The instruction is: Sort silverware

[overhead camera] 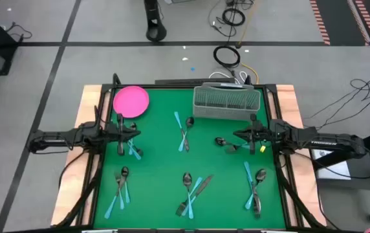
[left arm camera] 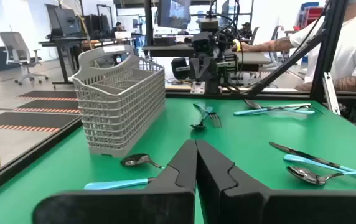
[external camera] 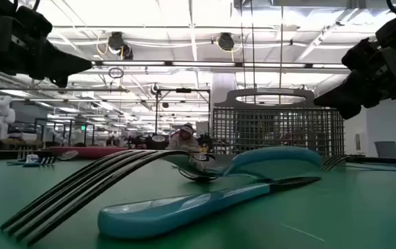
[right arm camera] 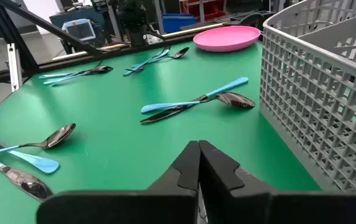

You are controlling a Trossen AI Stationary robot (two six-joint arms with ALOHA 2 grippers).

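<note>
The silverware is being left scattered in small clusters over the green table mat, and the gray wire mesh basket is being taken as the landmark. The basket is seen standing upright at the far edge of the mat. Just in front of its left corner, a crossed pair of blue-handled pieces is lying flat. In front of its right end, a spoon group is lying near the right gripper. Three further clusters are spread well in front of the basket, along the near side of the mat: a left one, the middle one, and a right one. One more group is lying far to the basket's left, in front of the round pink plate, which is set beside the basket on that far edge.

The left gripper is being held above the mat to the basket's left, its fingers pressed together with nothing between them. The right gripper is being held just in front of the basket's right end, its fingers likewise pressed together and empty.
</note>
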